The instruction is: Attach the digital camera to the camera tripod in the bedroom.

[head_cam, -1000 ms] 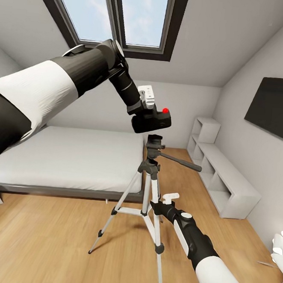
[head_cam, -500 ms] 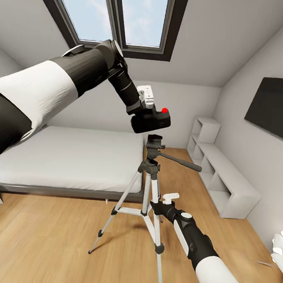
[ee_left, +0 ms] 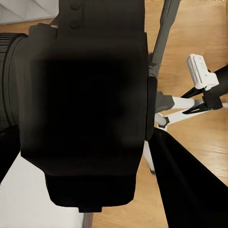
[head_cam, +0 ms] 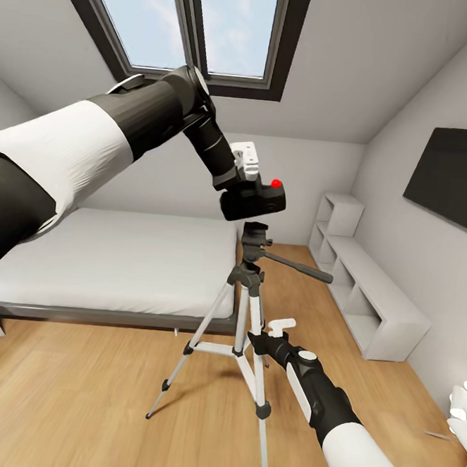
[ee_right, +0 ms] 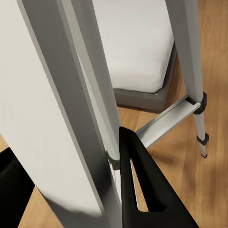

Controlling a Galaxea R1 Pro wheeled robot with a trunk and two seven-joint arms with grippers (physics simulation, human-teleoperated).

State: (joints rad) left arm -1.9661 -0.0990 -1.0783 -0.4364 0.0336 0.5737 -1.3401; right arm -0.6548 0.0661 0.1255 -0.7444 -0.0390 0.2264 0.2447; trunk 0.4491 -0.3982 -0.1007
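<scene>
Black and rigid, the digital camera [head_cam: 253, 201] sits clamped in our left gripper [head_cam: 247, 172] just above the camera tripod [head_cam: 249, 291] head; our right gripper [head_cam: 276, 331] closes around a light, tippable leg.

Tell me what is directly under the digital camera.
The camera tripod stands under the digital camera, its dark head just below the body. The left tool holds the camera. Its underside is hidden, so contact is unclear.
</scene>
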